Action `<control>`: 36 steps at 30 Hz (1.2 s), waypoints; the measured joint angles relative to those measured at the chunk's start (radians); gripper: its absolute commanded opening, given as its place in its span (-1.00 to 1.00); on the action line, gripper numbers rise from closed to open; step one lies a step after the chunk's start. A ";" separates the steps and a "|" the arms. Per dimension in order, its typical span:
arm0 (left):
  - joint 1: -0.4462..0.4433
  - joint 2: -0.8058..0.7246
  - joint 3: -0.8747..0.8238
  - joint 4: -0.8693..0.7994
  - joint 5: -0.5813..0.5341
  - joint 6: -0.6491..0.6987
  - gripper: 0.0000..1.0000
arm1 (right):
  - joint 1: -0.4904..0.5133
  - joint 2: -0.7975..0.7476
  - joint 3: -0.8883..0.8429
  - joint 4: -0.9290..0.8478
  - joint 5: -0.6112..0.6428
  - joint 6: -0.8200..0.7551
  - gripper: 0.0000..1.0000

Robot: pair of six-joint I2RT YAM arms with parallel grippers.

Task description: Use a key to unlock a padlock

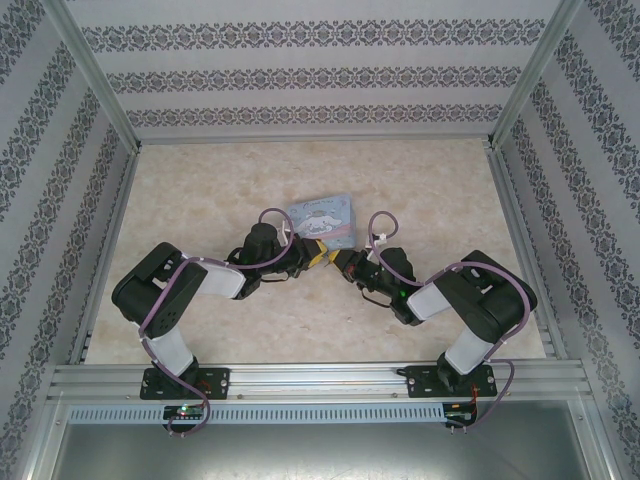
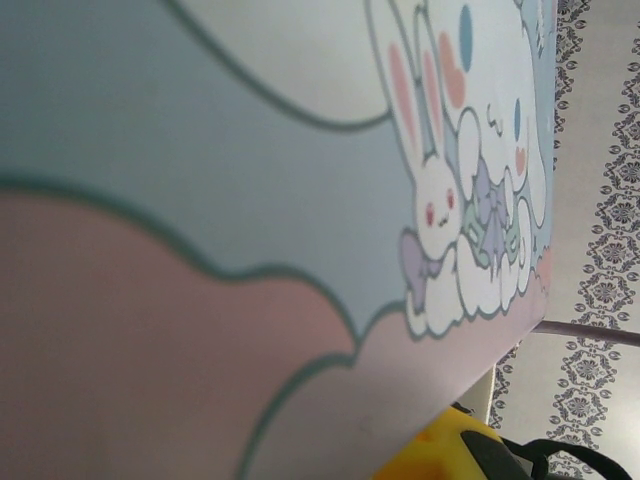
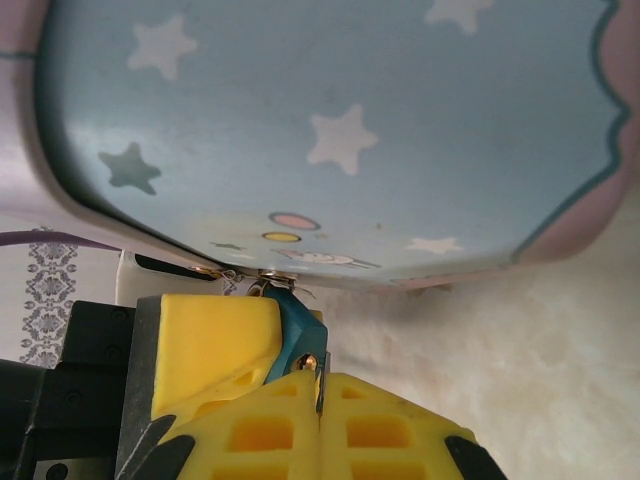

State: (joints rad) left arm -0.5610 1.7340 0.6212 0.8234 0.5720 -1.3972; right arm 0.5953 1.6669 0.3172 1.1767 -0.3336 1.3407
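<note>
In the right wrist view, the tiny teal-blue padlock (image 3: 298,328) hangs from the front edge of the pale-blue cartoon tin (image 3: 330,130), its silvery shackle up at the tin's clasp. A yellow finger (image 3: 210,340) of my left gripper (image 1: 312,256) presses its left side, and the left gripper is shut on the padlock. My right gripper (image 3: 320,398) is shut on the key (image 3: 320,385), a thin grey sliver pinched between the yellow pads. The key's tip sits at the brass keyhole on the padlock's underside. In the top view my right gripper (image 1: 340,263) meets the left one just in front of the tin.
The tin's lid (image 2: 300,200), printed with a white rabbit and dog, lies very close to the left wrist camera. A purple cable (image 2: 590,332) runs past the tin's corner. Patterned walls (image 1: 320,80) enclose the marbled table (image 1: 430,190) at the back and on both sides.
</note>
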 measured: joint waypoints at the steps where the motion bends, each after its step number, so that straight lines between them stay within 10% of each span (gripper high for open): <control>1: 0.000 0.000 0.000 0.000 0.000 0.000 -1.00 | -0.003 0.000 0.000 0.000 -0.002 0.000 -1.00; 36: 0.000 0.000 0.000 0.000 -0.030 0.000 -1.00 | -0.022 -0.030 0.034 -0.076 -0.026 -0.001 -1.00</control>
State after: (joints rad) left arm -0.5606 1.7340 0.6212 0.8238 0.5419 -1.3968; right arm 0.5735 1.6367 0.3508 1.1007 -0.3592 1.3399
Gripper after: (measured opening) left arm 0.110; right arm 0.053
